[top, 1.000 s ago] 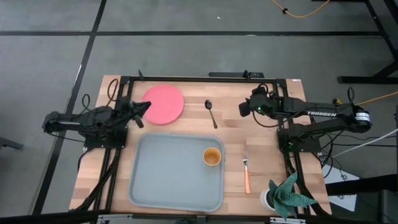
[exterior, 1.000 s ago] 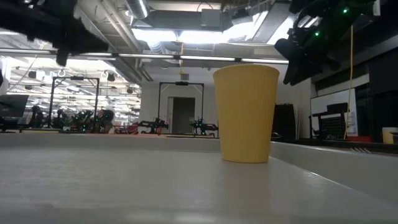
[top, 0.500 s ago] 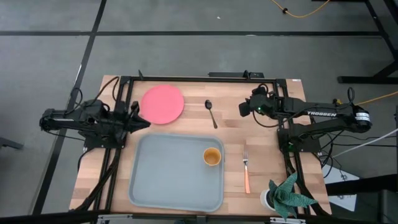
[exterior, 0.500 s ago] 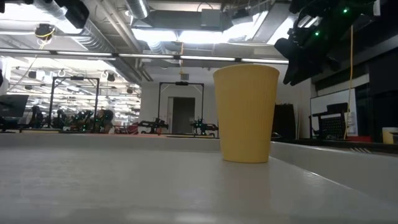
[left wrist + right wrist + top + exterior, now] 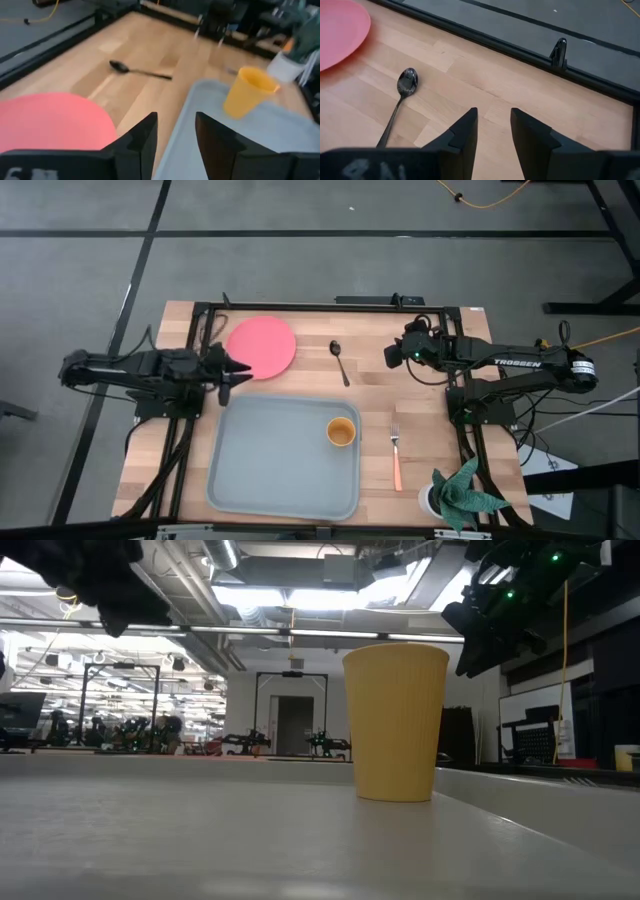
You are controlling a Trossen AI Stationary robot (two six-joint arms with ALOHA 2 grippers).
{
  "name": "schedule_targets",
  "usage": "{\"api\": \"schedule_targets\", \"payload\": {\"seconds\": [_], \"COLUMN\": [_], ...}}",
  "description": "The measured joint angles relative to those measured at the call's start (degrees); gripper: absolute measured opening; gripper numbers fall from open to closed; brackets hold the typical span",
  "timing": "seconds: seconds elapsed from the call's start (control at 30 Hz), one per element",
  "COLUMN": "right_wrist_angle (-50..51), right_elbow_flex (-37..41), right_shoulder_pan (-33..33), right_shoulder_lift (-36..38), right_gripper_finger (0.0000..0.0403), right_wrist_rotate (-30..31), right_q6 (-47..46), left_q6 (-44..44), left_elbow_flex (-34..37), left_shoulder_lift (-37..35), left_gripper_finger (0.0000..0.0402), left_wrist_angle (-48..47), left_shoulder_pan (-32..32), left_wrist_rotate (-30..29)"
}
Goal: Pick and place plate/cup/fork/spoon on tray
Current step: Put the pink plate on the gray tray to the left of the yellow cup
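Note:
The coral-pink plate (image 5: 262, 346) lies flat on the wooden table at the far left, beyond the grey tray (image 5: 270, 470). The orange-yellow cup (image 5: 341, 432) stands upright on the tray's right part. The dark spoon (image 5: 340, 362) lies on the table right of the plate. The orange-handled fork (image 5: 396, 452) lies right of the tray. My left gripper (image 5: 236, 372) is open and empty, by the plate's near-left edge and the tray's far left corner. My right gripper (image 5: 390, 355) is open and empty, hovering right of the spoon.
A white pot with a green plant (image 5: 460, 495) stands at the table's near right corner. A black frame (image 5: 330, 306) runs around the table's edges. Bare wood lies between the spoon and my right gripper.
My left gripper has drawn back from over the plate's left edge toward the table's near edge and now points along the tray's far rim. The plate has stayed where it was.

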State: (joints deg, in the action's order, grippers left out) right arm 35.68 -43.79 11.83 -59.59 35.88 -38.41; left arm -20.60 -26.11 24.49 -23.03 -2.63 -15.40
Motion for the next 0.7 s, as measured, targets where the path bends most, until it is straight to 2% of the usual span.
{"api": "schedule_targets", "payload": {"seconds": [0.17, 0.37, 0.57, 0.7], "right_wrist_angle": [0.0, 0.0, 0.0, 0.0], "right_elbow_flex": [0.0, 0.0, 0.0, 0.0], "right_shoulder_pan": [0.0, 0.0, 0.0, 0.0], "right_shoulder_lift": [0.0, 0.0, 0.0, 0.0], "right_gripper_finger": [0.0121, 0.0121, 0.0121, 0.0121], "right_wrist_rotate": [0.0, 0.0, 0.0, 0.0], "right_q6": [-0.2, -0.2, -0.2, -0.1], "left_q6": [0.5, 8.0, 8.8, 3.4], "left_elbow_flex": [-0.3, -2.7, -2.8, -2.8], "left_shoulder_lift": [9.2, 16.8, 20.0, 20.6], "left_gripper_finger": [0.0127, 0.0126, 0.0128, 0.0127], "left_wrist_angle": [-0.4, 2.0, 10.1, 12.1], "left_shoulder_pan": [2.5, 6.9, 7.6, 7.4], "left_wrist_rotate": [-0.5, -0.3, -0.3, 0.4]}}
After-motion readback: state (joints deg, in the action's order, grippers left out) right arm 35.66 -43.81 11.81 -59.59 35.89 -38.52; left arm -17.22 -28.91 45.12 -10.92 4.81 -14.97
